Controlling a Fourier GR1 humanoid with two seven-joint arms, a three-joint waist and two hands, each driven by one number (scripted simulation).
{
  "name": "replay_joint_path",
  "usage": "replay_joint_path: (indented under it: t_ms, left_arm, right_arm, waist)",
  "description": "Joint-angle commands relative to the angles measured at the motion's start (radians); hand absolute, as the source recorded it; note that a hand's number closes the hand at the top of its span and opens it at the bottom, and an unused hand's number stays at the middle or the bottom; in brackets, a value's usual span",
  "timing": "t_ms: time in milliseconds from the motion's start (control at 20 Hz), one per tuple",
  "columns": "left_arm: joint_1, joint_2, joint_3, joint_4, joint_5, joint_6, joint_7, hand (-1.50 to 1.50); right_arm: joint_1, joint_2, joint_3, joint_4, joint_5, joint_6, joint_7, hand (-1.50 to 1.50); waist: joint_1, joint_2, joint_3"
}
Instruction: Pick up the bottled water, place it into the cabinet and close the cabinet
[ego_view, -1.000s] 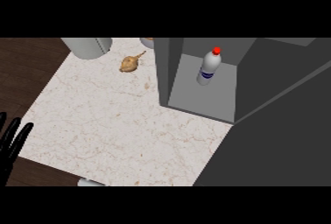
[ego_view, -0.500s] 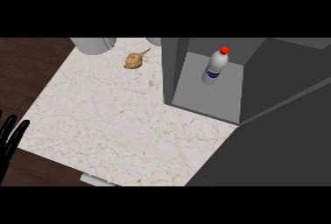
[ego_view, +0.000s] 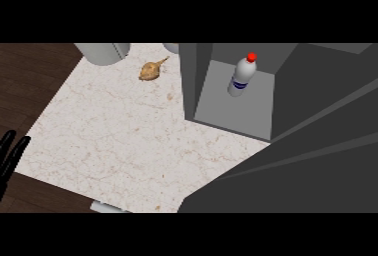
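Note:
A white water bottle (ego_view: 242, 75) with a red cap and a blue label stands upright inside the grey cabinet (ego_view: 236, 112), on its floor toward the back. The cabinet's big grey door (ego_view: 310, 170) hangs open and fills the lower right of the head view. My left hand (ego_view: 10, 155) shows only as straight black fingers at the left edge, over the dark floor beside the counter, far from the bottle. No right hand shows in the view.
The pale marble counter (ego_view: 125, 135) runs left of the cabinet. A tan, garlic-like item (ego_view: 151, 70) lies near its far edge. A grey cylinder (ego_view: 102, 51) stands at the back left corner. Dark wood floor (ego_view: 29, 75) borders the counter's left side.
The view has shifted a little, so the cabinet and bottle sit slightly further left. My left hand's fingers have slid further out at the left edge.

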Motion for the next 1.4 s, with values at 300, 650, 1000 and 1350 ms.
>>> replay_joint_path:
  t_ms: [300,650,1000,1350]
  left_arm:
    - [-0.006,-0.003,0.011,0.034,0.011,-0.008,0.003,-1.5]
    - [0.014,-0.004,0.022,0.053,0.023,-0.038,-0.005,-1.5]
    - [0.026,-0.003,0.045,0.054,0.04,-0.041,-0.006,-1.5]
    - [0.044,0.002,0.073,0.098,0.045,-0.08,-0.02,-1.5]
  right_arm:
    - [-0.348,0.151,-0.048,0.28,0.045,-0.115,0.225,1.5]
    - [-0.606,0.289,-0.112,0.55,0.054,-0.225,0.329,1.5]
    - [-0.903,0.293,-0.221,0.834,0.11,-0.439,0.27,1.5]
    - [-1.085,0.294,-0.303,1.081,0.102,-0.641,0.167,1.5]
  waist:
    - [-0.019,-0.006,0.007]
    - [-0.025,-0.015,0.014]
    - [-0.059,-0.02,0.021]
    - [-0.07,-0.014,0.021]
